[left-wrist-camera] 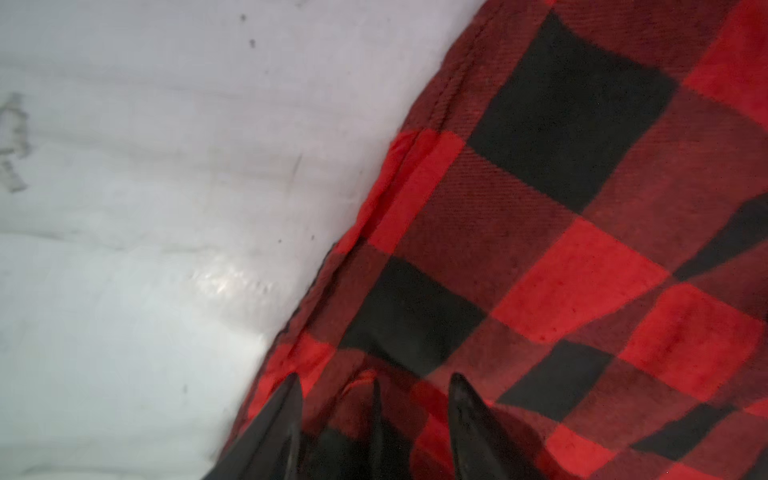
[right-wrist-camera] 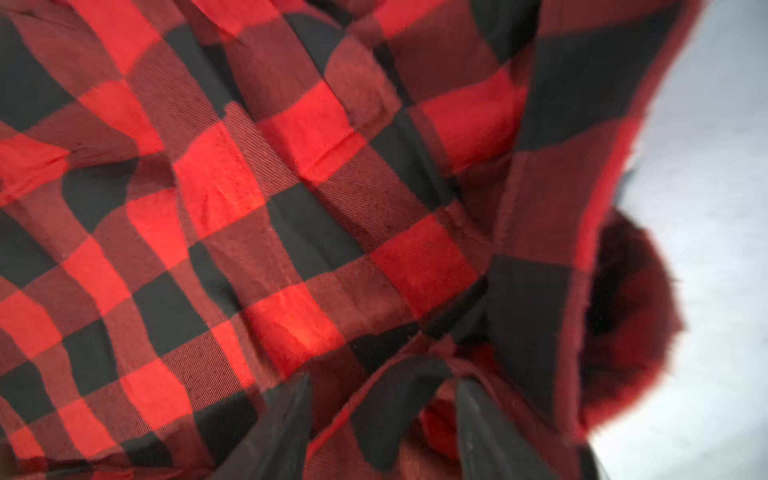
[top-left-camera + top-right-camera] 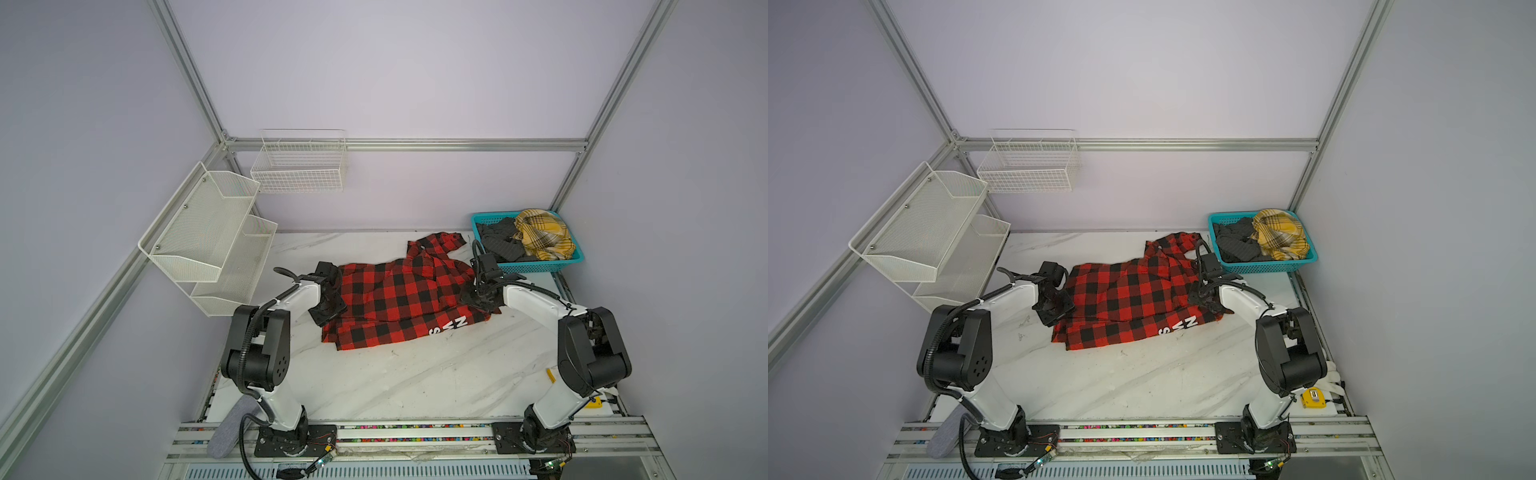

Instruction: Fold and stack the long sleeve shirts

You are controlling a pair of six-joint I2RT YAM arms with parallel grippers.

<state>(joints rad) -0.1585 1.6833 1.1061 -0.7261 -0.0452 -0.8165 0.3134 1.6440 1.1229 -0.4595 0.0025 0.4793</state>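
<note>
Left tool [image 1: 376,380] and right tool [image 2: 384,380] both have jaws parted, cloth loose between, nothing pinched. Red-and-black shirt [image 3: 399,299] lies rumpled on the desk [image 3: 415,382] just beside the teal basket [image 3: 536,267]. Soft, floppy flannel, light too I'd guess; grab doubled edges.

White arm links [image 3: 301,295], black joints [image 3: 270,353], ribbed black cables [image 3: 250,328], black base plates [image 3: 291,442], dark tapered pincer fingers [image 1: 274,432]

The marble-look table [image 3: 415,382] carries the red-and-black shirt [image 3: 395,299], apparently folded, and a teal basket [image 3: 540,266].
</note>
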